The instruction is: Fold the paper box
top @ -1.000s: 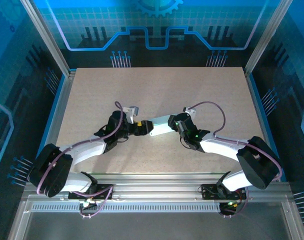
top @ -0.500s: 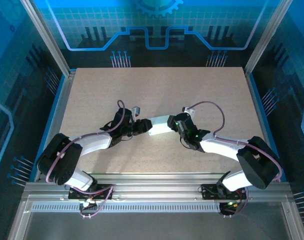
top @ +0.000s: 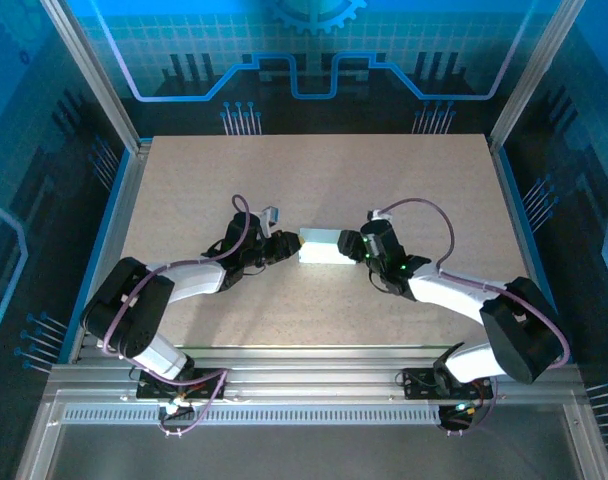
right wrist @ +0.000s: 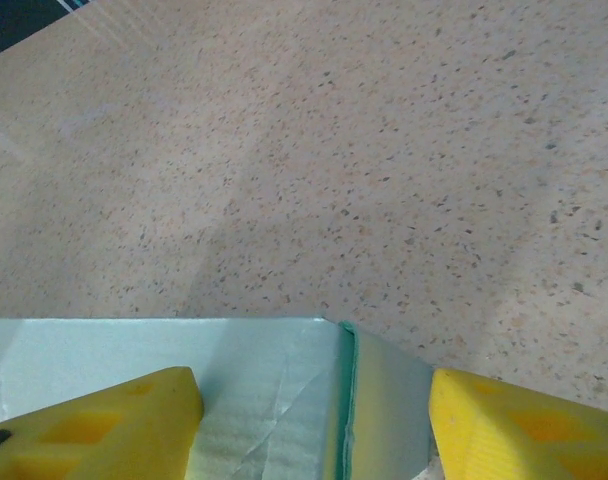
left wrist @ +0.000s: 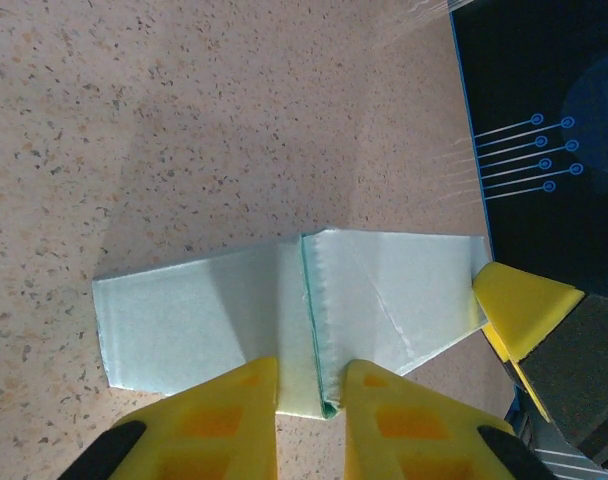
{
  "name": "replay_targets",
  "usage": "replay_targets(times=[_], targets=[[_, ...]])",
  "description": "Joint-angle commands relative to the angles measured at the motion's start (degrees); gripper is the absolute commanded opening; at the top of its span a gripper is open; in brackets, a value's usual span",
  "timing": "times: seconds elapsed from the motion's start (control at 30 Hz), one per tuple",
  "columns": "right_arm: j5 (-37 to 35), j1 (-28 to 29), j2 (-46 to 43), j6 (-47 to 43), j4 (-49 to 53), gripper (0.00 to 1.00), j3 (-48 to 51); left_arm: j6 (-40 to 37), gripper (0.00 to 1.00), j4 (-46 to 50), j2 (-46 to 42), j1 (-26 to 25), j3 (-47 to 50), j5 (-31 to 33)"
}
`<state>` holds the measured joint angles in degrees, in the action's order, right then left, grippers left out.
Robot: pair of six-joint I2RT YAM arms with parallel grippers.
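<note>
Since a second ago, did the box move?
Yes. The box turned square with the table's far edge and moved slightly toward it.

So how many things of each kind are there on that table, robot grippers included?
Grippers: 2 (left gripper, right gripper)
Paper box: 1
Total: 3

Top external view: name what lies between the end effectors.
Top external view: a pale mint card paper box spans the gap from left end effector to right end effector.
</note>
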<state>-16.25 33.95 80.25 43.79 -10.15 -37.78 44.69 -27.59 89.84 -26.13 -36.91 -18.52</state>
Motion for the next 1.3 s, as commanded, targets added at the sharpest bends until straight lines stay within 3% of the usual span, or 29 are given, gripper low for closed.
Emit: replay_targets(times=[0.0,0.03,0.17,0.27,0.4,0.57,0.63,0.97,1.27], targets=[[12.9,-1.1,1.3,-3.1,5.9,0.66,-2.8,-1.0,0.20,10.5,3.8,-0.1,0.5,0.3],[13.2,-1.5,1.7,-3.0,5.8,0.66,-3.7,-1.1,0.21,10.8,3.8,-0.2,-0.1,0.1],[12.3,-1.8,3.8,-3.3,7.9,0.65,-7.0,-1.3,0.46,9.4,1.6,-0.2,-1.0,-2.3],[11.2,-2.1,5.1,-2.2,7.4,0.62,-5.8,-1.2,0.56,4.7,-1.4,0.1,-0.1,-3.9],[11.5,-2.2,5.6,-0.7,5.5,0.60,-3.9,-0.7,0.73,6.3,-2.9,1.3,-2.1,-3.1],[11.7,-2.3,5.0,-1.1,5.6,0.59,-3.9,0.4,0.85,4.7,-0.6,3.1,-3.1,-3.6],[12.5,-2.4,5.0,-1.3,5.4,0.59,-4.1,0.3,0.81,5.3,1.2,3.9,-3.6,-3.4],[18.4,-4.0,3.6,0.4,2.1,0.65,-4.1,0.7,0.39,5.6,8.7,5.7,-3.7,-3.9],[28.1,-10.5,1.5,7.1,-7.4,0.72,-2.9,-2.2,0.37,8.5,9.0,5.7,-3.3,-2.9]])
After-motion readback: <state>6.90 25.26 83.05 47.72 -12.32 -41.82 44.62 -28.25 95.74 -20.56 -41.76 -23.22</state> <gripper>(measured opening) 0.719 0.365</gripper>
